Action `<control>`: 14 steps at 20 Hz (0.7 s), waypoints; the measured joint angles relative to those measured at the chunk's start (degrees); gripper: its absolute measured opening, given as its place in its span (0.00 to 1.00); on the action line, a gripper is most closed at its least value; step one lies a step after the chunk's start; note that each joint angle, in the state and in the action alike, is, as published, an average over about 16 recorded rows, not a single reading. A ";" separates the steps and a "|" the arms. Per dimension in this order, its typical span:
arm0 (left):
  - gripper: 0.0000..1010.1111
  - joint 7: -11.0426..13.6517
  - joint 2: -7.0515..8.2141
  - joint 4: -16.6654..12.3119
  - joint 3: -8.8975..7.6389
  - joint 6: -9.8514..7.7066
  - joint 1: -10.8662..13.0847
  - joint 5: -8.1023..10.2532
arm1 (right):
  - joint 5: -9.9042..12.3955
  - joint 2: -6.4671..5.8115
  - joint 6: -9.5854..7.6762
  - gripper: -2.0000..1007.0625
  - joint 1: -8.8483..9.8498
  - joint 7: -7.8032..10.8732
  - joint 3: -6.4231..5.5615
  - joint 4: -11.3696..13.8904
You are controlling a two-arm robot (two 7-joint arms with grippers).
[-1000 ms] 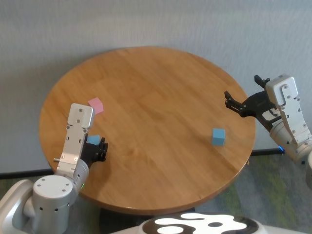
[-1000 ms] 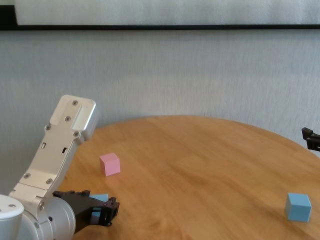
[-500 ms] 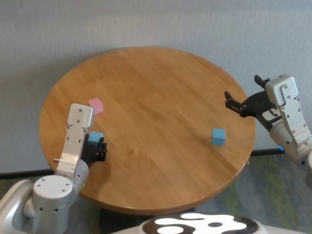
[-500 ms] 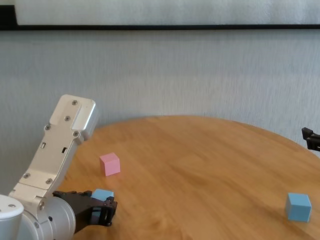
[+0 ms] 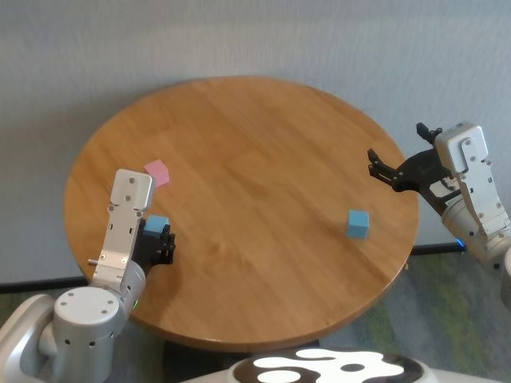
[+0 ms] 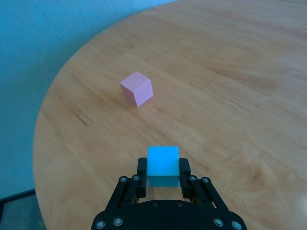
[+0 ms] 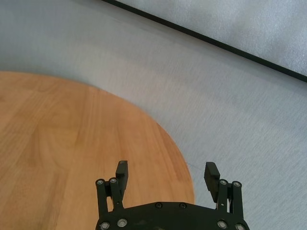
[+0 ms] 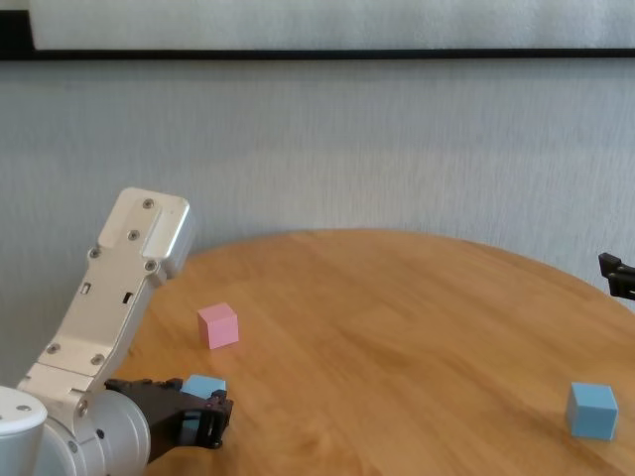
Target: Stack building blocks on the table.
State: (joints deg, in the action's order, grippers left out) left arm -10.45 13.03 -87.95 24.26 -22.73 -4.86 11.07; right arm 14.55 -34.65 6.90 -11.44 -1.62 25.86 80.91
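So the left hand (image 6: 163, 178) is clamped on a blue cube (image 6: 162, 165), one finger on each side face, low over the near left part of the surface (image 5: 255, 159). Squeezing the flat sides makes sense: the bottom face stays free to sit flush on another block. The pink cube (image 6: 136, 88) sits just beyond it, alone, tilted a bit relative to the held one, so I'd guess it's the base for the stack. The other blue cube (image 5: 358, 224) is well apart on the right side. The right hand (image 7: 166, 176) is spread wide with nothing in it, parked off the surface's right edge, probably keeping clear.
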 joint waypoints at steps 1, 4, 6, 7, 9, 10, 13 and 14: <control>0.40 0.09 0.01 0.00 0.00 0.02 0.00 0.01 | 0.00 0.00 0.00 1.00 0.00 0.00 0.00 0.00; 0.40 0.50 0.13 0.00 -0.03 0.18 0.01 0.01 | 0.00 0.00 0.00 1.00 0.00 0.00 0.00 0.00; 0.40 0.86 0.30 0.01 -0.06 0.33 0.02 -0.04 | 0.00 0.00 0.00 1.00 0.00 0.00 0.00 0.00; 0.40 1.11 0.45 0.01 -0.07 0.43 0.01 -0.12 | 0.00 0.00 0.00 1.00 0.00 0.00 0.00 0.00; 0.40 1.75 0.80 0.02 -0.06 0.66 -0.01 -0.30 | 0.00 0.00 0.00 1.00 0.00 0.00 0.00 0.00; 0.40 2.14 1.02 0.02 -0.05 0.81 -0.03 -0.40 | 0.00 0.00 0.00 1.00 0.00 0.00 0.00 0.00; 0.40 3.46 1.76 0.01 -0.01 1.39 -0.13 -0.77 | 0.00 0.00 0.00 1.00 0.00 0.00 0.00 0.00; 0.40 3.96 2.02 0.00 0.00 1.64 -0.17 -0.91 | 0.00 0.00 0.00 1.00 0.00 0.00 0.00 0.00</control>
State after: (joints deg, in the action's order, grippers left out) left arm -6.50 15.05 -87.94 24.25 -21.08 -5.03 10.16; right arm 14.55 -34.65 6.90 -11.44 -1.62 25.86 80.91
